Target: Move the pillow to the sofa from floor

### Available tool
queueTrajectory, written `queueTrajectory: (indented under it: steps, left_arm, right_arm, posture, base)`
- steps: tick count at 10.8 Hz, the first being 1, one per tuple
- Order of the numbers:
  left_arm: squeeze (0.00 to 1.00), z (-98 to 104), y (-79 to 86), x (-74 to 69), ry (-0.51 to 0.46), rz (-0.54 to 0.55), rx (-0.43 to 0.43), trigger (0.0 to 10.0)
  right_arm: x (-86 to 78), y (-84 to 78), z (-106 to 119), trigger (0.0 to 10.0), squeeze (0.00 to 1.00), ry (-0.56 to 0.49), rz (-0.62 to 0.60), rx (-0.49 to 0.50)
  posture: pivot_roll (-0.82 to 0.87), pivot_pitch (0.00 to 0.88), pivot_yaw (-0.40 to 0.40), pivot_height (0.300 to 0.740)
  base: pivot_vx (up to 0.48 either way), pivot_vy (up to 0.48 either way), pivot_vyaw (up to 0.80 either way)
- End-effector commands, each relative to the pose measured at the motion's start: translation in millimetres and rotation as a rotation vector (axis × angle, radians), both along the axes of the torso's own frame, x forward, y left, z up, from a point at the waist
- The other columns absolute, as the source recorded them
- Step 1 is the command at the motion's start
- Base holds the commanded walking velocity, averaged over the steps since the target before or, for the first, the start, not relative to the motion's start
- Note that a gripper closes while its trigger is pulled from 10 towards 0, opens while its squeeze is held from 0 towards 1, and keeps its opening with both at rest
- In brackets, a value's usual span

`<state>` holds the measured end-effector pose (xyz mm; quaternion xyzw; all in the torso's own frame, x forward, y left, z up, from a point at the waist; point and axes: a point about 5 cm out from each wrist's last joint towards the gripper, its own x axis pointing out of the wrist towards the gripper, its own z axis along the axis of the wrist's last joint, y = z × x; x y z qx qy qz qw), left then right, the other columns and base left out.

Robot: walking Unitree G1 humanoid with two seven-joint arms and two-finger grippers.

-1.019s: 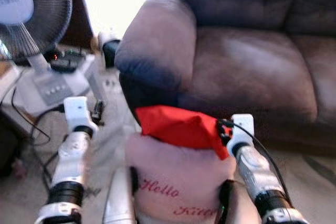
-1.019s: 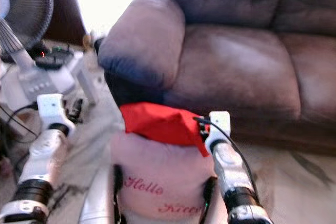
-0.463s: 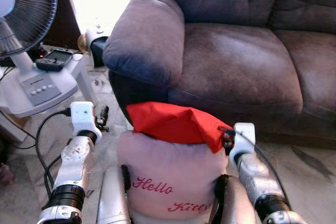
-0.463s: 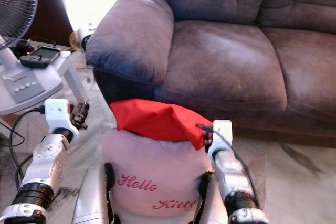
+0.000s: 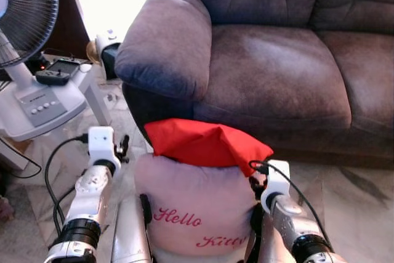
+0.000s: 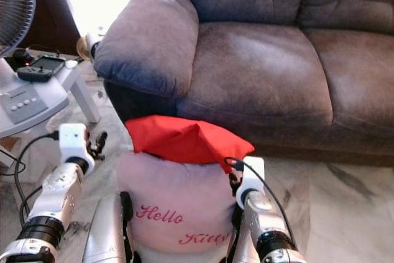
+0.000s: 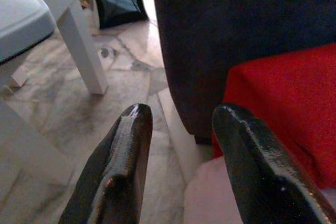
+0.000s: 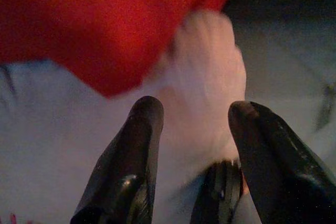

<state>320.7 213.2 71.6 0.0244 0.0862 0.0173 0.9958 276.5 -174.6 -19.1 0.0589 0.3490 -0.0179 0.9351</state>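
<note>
Sofa armrest blocks ahead; seat cushion beside it lies open

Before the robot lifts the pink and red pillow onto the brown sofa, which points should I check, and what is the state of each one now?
1. Pink plush pillow with a red top is off the floor, carried between the two arms: ok.
2. Right gripper faces the pillow's side, fingers apart: ok.
3. Left gripper is beside the pillow, fingers apart with nothing between them: ok.
4. Whether the pillow is held firmly: cannot tell.
5. Seat of the brown fabric sofa has free space for the pillow: ok.
6. The sofa's armrest stands directly ahead of the pillow, in the lifting path: not ok.
</note>
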Motion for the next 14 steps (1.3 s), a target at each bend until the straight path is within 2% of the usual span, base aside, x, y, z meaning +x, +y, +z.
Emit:
queueTrajectory:
  steps: [1,3,5,10,11,14]
  left_arm:
    - [0.0,3.8,-3.8,5.8,0.0,-0.013,0.017,10.0]
    - [0.0,4.7,-3.4,6.1,-0.002,-0.014,0.003,10.0]
    - [0.0,3.3,-3.3,3.2,-0.008,-0.011,-0.008,10.0]
    - [0.0,7.9,-7.9,-20.2,-0.047,-0.029,-0.034,10.0]
    - [0.0,9.9,-8.9,-24.2,-0.057,-0.028,-0.041,10.0]
    - [0.0,26.3,-10.6,-32.5,-0.088,-0.029,-0.05,10.0]
  right_arm:
    - [3.0,-1.1,1.3,10.0,0.0,0.0,-0.007,0.0]
    - [8.9,-3.6,6.2,10.0,0.0,-0.017,0.009,-0.049]
    - [17.4,-4.6,14.5,10.0,0.0,-0.088,0.042,-0.077]
    - [26.6,-12.5,26.0,10.0,0.0,-0.171,0.059,-0.04]
    - [30.6,-12.9,30.9,10.0,1.0,-0.202,0.056,-0.03]
    - [50.4,-7.9,55.1,10.0,1.0,-0.317,0.081,0.005]
  posture:
    - [0.06,0.117,-0.046,0.471]
    - [0.06,0.149,-0.042,0.471]
    - [0.07,0.179,-0.039,0.471]
    - [0.08,0.306,-0.045,0.471]
    - [0.09,0.32,-0.048,0.471]
    - [0.09,0.357,-0.058,0.471]
  base:
    - [0.0,0.0,0.0]
    - [0.0,0.0,0.0]
    - [0.0,0.0,0.0]
    - [0.0,0.0,0.0]
    - [0.0,0.0,0.0]
    - [0.0,0.0,0.0]
